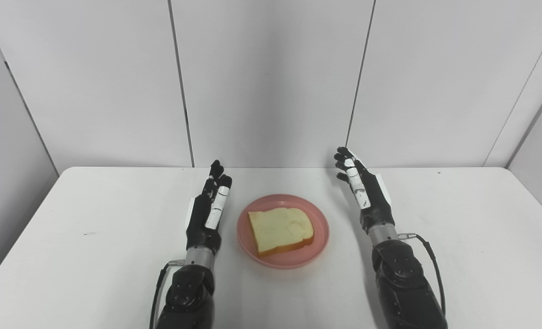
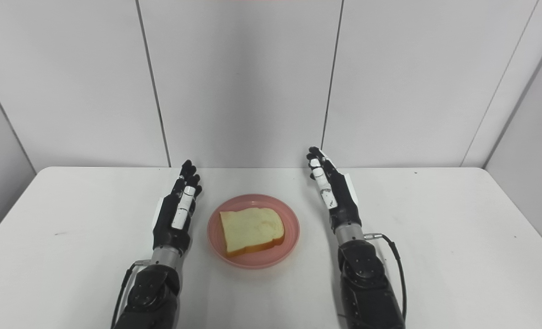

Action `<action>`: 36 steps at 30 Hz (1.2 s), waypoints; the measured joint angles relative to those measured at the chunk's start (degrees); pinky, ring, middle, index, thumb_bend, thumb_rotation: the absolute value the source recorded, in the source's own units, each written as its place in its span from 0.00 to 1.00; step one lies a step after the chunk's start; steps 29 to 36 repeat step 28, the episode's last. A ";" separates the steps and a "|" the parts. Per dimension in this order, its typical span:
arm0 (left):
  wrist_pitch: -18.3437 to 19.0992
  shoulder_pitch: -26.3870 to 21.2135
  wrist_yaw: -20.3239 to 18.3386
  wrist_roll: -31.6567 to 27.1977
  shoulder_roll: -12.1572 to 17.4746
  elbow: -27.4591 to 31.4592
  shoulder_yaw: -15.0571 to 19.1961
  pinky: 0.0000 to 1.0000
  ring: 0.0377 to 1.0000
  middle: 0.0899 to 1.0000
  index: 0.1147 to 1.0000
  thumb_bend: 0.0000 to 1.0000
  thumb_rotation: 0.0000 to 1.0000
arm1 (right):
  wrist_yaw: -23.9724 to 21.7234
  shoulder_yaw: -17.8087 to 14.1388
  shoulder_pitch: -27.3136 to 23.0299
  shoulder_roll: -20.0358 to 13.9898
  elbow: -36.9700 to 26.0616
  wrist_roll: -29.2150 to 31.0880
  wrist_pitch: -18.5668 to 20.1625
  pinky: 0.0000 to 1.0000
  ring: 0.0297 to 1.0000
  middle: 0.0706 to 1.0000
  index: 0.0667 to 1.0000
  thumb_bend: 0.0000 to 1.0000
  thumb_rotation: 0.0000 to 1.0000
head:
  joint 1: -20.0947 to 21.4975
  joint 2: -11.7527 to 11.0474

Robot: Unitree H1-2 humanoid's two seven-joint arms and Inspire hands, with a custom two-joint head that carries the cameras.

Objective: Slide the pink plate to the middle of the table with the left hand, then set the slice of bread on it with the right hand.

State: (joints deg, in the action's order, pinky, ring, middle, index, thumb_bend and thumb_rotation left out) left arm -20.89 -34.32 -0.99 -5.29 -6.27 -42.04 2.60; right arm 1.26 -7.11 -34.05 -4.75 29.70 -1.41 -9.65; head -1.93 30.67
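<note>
White table (image 1: 92, 256), grey panelled wall (image 1: 271, 77) behind. I note pink plate (image 1: 319, 237) at table middle, slice of bread (image 1: 280, 230) lying flat on it. Left hand (image 1: 209, 208) just beside plate's left rim, not touching, fingers extended and apart, holding nothing. Right hand (image 1: 364, 192) near plate's right side, clear of it, fingers straight, empty. Both arms enter from my bottom edge.

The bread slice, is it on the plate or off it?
On it. The slice of bread lies flat inside the pink plate, with rim showing around it; both hands are clear of it.
</note>
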 measured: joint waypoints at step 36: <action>6.13 1.40 0.11 -1.60 -0.01 3.57 1.37 1.00 1.00 0.98 0.94 0.86 0.74 | 1.93 1.70 2.25 1.31 -0.34 1.63 1.50 0.91 0.90 0.91 0.89 0.79 1.00 | 0.17 0.62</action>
